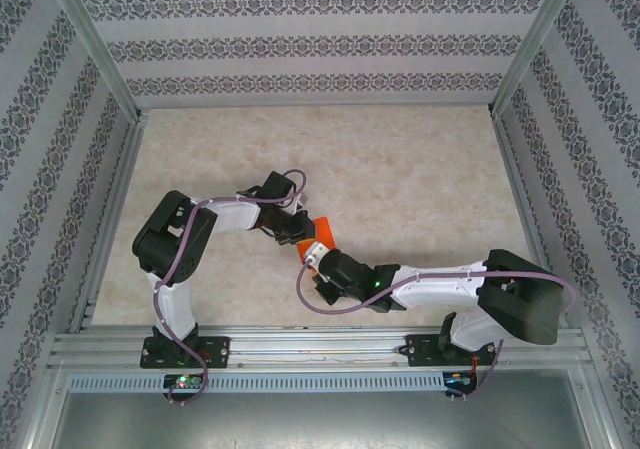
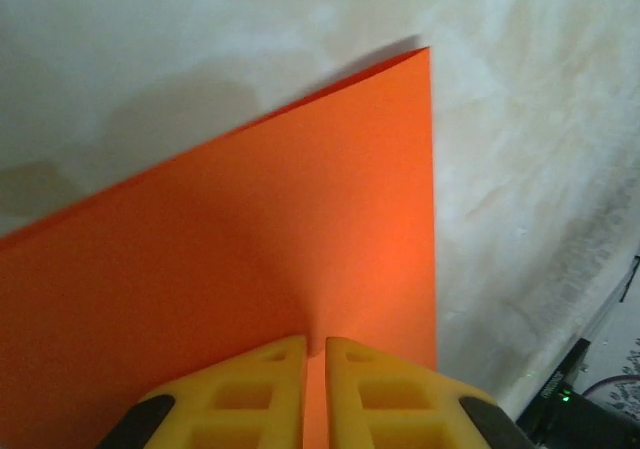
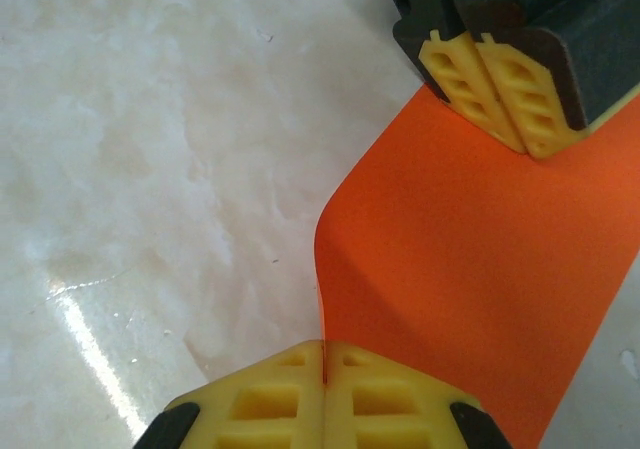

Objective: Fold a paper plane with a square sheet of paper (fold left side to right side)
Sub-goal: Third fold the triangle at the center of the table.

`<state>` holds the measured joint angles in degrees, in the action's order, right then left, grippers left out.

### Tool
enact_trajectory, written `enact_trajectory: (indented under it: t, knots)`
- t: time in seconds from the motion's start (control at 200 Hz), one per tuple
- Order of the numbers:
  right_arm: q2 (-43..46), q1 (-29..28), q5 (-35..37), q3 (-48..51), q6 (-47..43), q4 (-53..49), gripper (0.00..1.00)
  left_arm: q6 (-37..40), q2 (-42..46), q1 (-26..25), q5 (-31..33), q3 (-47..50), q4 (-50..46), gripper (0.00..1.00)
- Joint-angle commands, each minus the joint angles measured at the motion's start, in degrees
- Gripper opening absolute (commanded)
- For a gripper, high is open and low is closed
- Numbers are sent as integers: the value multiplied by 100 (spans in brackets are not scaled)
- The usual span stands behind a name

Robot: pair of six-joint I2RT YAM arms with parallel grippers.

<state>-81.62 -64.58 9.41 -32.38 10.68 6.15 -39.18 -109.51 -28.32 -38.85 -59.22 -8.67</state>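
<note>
Paper (image 1: 322,231) mid-table (image 1: 420,169) btw arms, bowed, one edge lifted. L gripper (image 2: 315,347) closing on paper at one edge. R gripper (image 3: 323,354) pinching opposite edge, beside curl. Likely thin, light, floppy, and creases or tears easily. Best grip: shallow pinch at edge/corner, don't pull taut.

The square sheet of paper (image 1: 322,231), plain bright orange-red, sits near the table's (image 1: 420,169) middle, toward its near edge, 1 side curled upward.
</note>
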Motion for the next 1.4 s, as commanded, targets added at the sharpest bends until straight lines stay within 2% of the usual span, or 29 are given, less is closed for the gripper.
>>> enact_trajectory:
  t: [0.0, 0.26, 0.495, 0.914, 1.029, 1.394]
  knots:
    - [12, 117, -444, 79, 353, -232, 0, 336, -136, -85, 105, -125, -280, 12]
    - [264, 537, -1198, 290, 880, -295, 0, 622, -307, -193, 184, -85, -371, 10]
    - [489, 1187, -1896, 478, 1239, -129, 0, 924, -373, -284, 177, -163, -448, 9]
    - [125, 2305, -3314, 513, 2131, 284, 0, 1560, -586, -412, 31, -540, -660, 7]
    - [10, 2442, -3394, 494, 2232, 299, 0, 1753, -662, -442, 22, -702, -798, 7]
    - [-86, 2585, -2998, 478, 2232, 182, 0, 1895, -769, -482, -34, -858, -899, 6]
